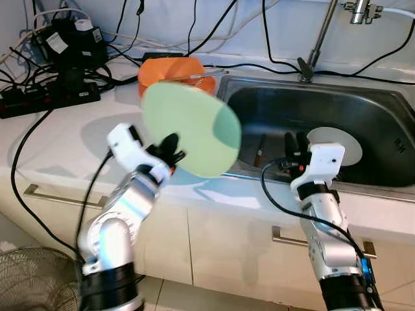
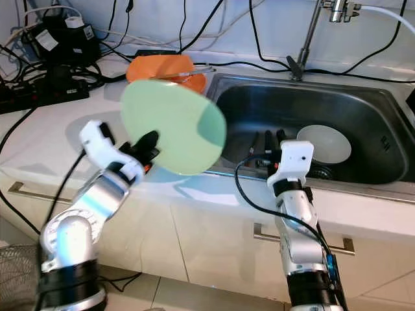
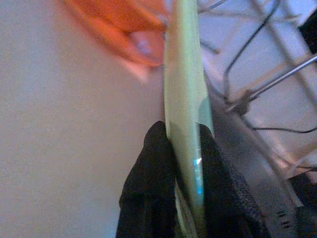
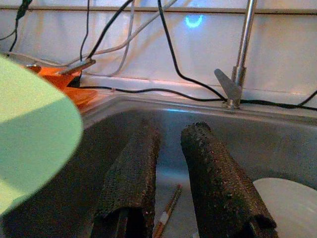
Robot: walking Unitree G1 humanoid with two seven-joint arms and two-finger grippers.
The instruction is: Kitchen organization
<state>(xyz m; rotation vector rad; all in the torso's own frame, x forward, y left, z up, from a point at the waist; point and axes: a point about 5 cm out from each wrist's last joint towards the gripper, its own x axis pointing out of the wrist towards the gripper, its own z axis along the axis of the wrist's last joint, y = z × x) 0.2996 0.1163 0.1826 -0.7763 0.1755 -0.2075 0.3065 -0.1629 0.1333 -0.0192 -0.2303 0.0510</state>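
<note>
My left gripper (image 1: 174,148) is shut on the lower rim of a pale green plate (image 1: 190,129), held up on edge above the counter just left of the sink. In the left wrist view both black fingers (image 3: 148,183) pinch the plate's edge (image 3: 184,99). Behind the plate lies an orange dish (image 1: 170,70) on the counter. My right gripper (image 1: 296,144) hovers open over the sink's front rim, nothing between its fingers (image 4: 131,173). A white plate (image 1: 342,141) lies in the steel sink (image 1: 382,110), with chopsticks (image 4: 167,210) on the sink floor.
A tap (image 1: 319,40) rises behind the sink. Black cables, a power strip (image 1: 45,98) and a black device (image 1: 68,42) crowd the counter's back left. Drawer handles (image 1: 61,195) line the cabinet front. A wire fan guard (image 1: 32,280) stands on the floor at lower left.
</note>
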